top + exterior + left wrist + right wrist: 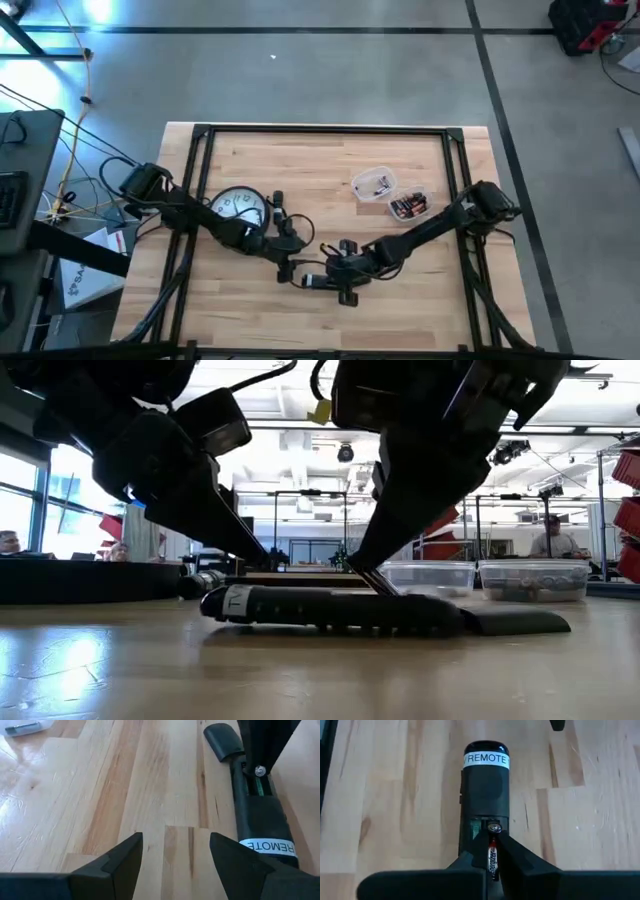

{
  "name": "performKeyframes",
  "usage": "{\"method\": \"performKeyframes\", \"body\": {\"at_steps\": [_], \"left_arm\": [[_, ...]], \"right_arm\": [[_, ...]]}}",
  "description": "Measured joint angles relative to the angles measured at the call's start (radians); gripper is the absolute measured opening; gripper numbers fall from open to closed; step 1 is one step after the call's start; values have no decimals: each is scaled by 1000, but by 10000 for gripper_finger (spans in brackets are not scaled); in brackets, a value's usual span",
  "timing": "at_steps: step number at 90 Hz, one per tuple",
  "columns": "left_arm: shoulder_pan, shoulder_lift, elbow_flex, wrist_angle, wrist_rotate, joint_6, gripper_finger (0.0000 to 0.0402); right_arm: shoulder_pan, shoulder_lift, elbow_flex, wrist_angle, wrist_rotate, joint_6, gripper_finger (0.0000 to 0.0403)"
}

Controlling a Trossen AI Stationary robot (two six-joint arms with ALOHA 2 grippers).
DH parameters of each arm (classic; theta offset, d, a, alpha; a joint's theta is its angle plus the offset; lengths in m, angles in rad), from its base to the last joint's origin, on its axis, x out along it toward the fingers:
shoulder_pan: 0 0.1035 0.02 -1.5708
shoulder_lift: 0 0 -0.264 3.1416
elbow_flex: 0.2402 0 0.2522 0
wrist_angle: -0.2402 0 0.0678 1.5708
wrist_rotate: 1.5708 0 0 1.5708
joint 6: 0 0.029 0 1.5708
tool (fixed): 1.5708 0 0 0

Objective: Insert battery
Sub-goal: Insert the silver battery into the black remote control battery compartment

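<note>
Pinching a battery (492,861) between its fingertips, the right gripper (492,851) held it over the remote's (485,795) open compartment (mid-table, near side); the left gripper (176,851) hung open just left.

High view: overhead, straight down, far. Low view: tabletop level, close. Wrist views: near, facing opposite ways; both share the black labelled plastic remote (485,795), ahead of the right jaws, beside the left jaws.
</note>
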Motion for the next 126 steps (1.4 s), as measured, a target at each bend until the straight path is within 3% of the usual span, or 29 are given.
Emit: {"method": "performKeyframes", "body": {"at_steps": [70, 106, 126], "left_arm": [[-3, 0, 0, 71, 29, 37, 211], [-33, 0, 0, 171, 79, 134, 211], [-34, 0, 0, 168, 78, 150, 211]], "right_arm": [[0, 50, 2, 4, -30, 26, 0], [1, 98, 6, 30, -60, 18, 0], [2, 104, 129, -131, -30, -36, 0]]}}
